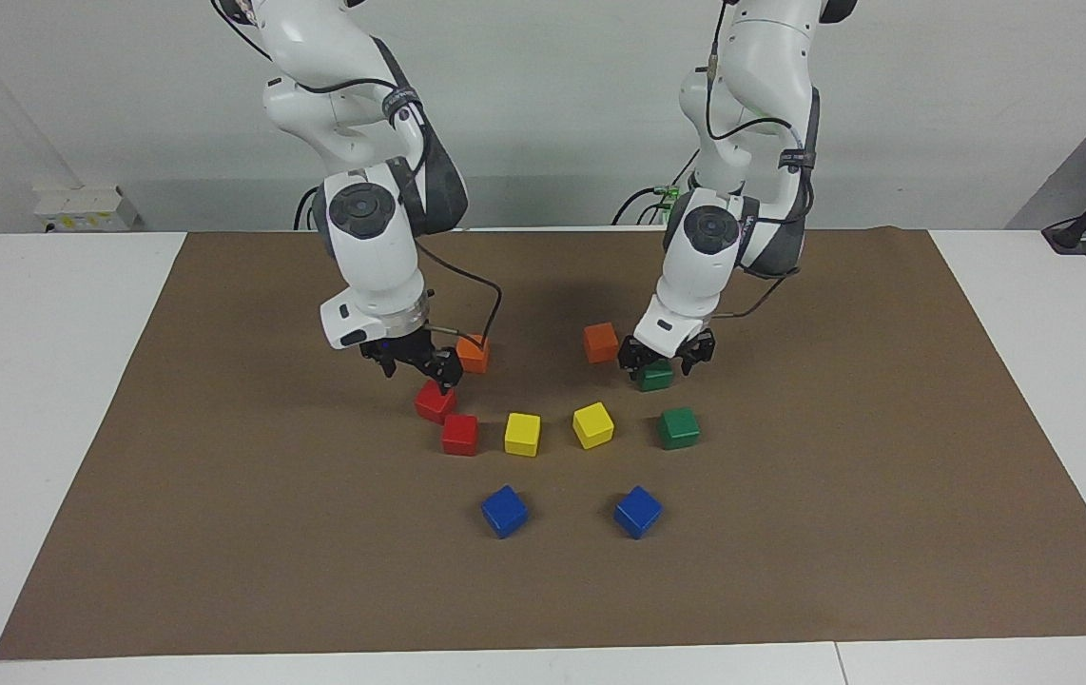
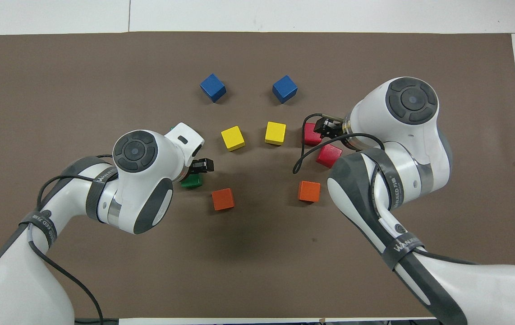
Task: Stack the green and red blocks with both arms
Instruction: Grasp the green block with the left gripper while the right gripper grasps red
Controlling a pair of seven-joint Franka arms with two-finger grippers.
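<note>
altogether two red blocks [image 1: 444, 417], two green blocks [image 1: 668, 402] (unstacked); left gripper [image 1: 668, 356], right gripper [image 1: 417, 367] fingers spread.

A white table [image 1: 48, 381] carries a brown mat [image 1: 790, 533], and ten small cubes lie on the mat. Taking the two yellow cubes [image 1: 522, 434] as landmark: the two blue cubes [image 1: 504, 511] lie farther from the robots, the two orange cubes [image 1: 601, 342] nearer. The two red cubes [image 1: 459, 434] sit beside the yellow pair toward the right arm's end, touching each other, the two green cubes [image 1: 678, 428] toward the left arm's end.

Bright even overhead light, soft shadows, sharp focus.
</note>
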